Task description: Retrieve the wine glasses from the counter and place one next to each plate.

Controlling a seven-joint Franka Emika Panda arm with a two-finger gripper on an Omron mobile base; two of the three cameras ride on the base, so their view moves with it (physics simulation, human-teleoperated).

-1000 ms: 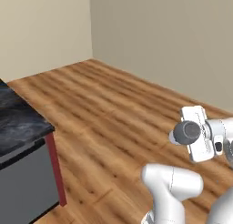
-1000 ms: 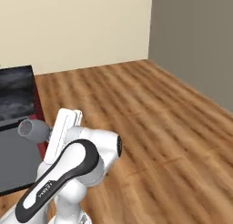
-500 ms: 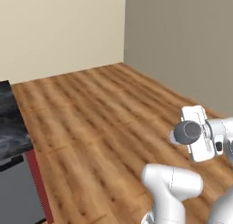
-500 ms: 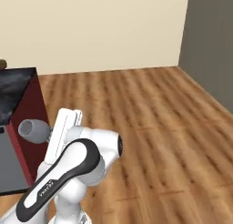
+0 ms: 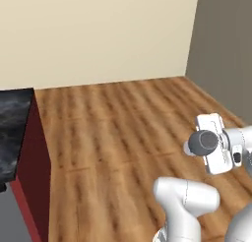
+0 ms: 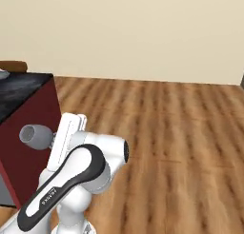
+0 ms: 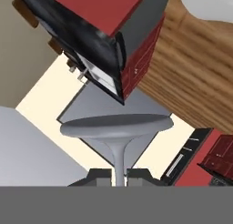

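The wine glass [image 7: 117, 127] is seen in the hand view by its foot and stem alone; its bowl is hidden below the stem, behind the fingertips [image 7: 101, 174]. Beside the wine glass, the dark red cabinet [image 5: 30, 162] is cut off by the picture's right edge.

wine glass [image 7: 117, 132]: 1 | gripper [image 7: 119, 175]: 1 | black-topped red cabinet block [image 6: 28, 128]: 1 | wooden stools [image 7: 27, 13]: 2 partly seen | wood floor [image 5: 118, 133]: 1
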